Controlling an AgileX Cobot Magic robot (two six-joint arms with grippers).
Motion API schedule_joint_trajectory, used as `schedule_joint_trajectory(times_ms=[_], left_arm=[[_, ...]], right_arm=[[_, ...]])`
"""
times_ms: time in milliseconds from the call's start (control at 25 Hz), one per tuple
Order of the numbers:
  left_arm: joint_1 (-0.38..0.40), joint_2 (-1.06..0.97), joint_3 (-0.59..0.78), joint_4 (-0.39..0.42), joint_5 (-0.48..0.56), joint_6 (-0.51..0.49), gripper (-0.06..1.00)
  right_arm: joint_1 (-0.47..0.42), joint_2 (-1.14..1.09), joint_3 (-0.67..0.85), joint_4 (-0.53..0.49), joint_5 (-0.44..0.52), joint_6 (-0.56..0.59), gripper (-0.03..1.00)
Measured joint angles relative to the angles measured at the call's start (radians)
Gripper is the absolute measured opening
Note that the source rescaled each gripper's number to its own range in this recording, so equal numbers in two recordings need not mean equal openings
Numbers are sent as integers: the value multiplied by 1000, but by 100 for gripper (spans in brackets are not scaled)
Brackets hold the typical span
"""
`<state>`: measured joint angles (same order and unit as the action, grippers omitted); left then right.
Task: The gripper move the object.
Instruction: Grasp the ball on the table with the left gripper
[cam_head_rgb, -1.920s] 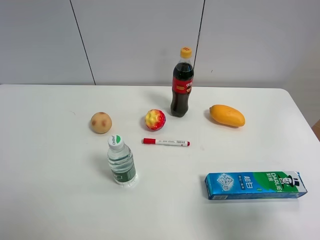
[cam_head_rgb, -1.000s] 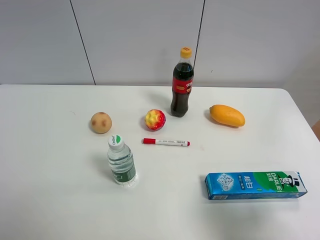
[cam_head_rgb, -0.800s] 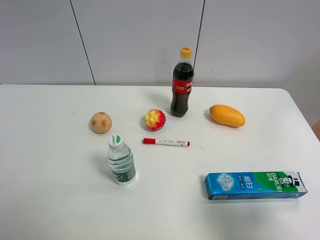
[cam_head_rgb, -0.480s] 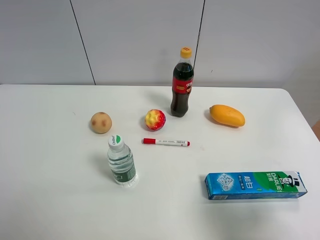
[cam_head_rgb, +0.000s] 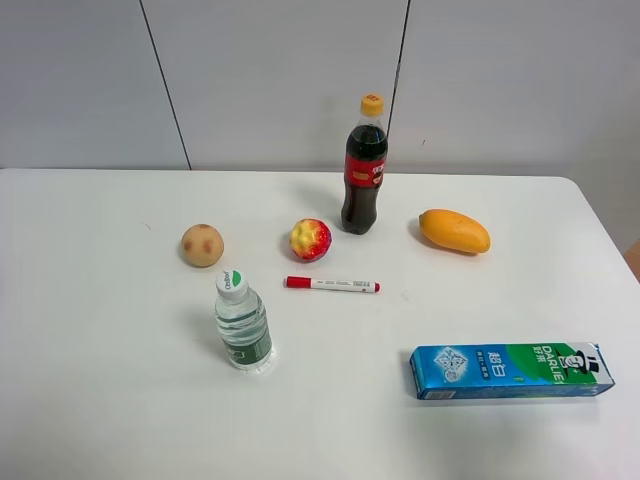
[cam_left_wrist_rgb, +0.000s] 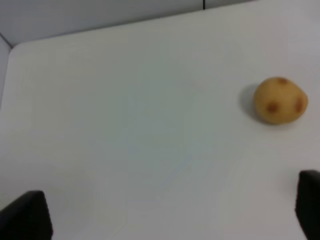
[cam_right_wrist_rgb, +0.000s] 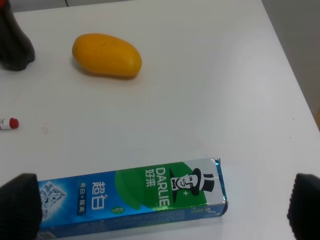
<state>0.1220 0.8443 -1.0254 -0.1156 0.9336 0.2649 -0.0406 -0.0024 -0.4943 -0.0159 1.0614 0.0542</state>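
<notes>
The object, a small bumpy red and yellow ball, sits on the white table just left of the cola bottle in the high view. It shows in neither wrist view. No arm shows in the high view. My left gripper is open, with dark fingertips far apart over bare table; a tan ball with reddish spots lies ahead of it. My right gripper is open, with its fingertips wide apart over the toothpaste box.
A cola bottle stands behind the object. A red marker lies in front of it. A water bottle, the tan ball, an orange mango and the toothpaste box lie around.
</notes>
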Motion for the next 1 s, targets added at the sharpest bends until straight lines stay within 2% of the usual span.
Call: schedule_joint_trajectory(times_ms=[160, 360, 640, 840, 1000], left_arm=[[-34, 162, -93, -61, -53, 77, 100], [-202, 320, -177, -50, -71, 104, 99], [-420, 523, -208, -12, -121, 99, 99], [-536, 661, -241, -10, -150, 82, 99], [-610, 762, -306, -9, -162, 26, 99]], right_arm=[[0, 0, 0, 0, 0, 0, 100], [0, 0, 0, 0, 0, 0, 100], [0, 0, 0, 0, 0, 0, 100], [0, 0, 0, 0, 0, 0, 100], [0, 0, 0, 0, 0, 0, 100]])
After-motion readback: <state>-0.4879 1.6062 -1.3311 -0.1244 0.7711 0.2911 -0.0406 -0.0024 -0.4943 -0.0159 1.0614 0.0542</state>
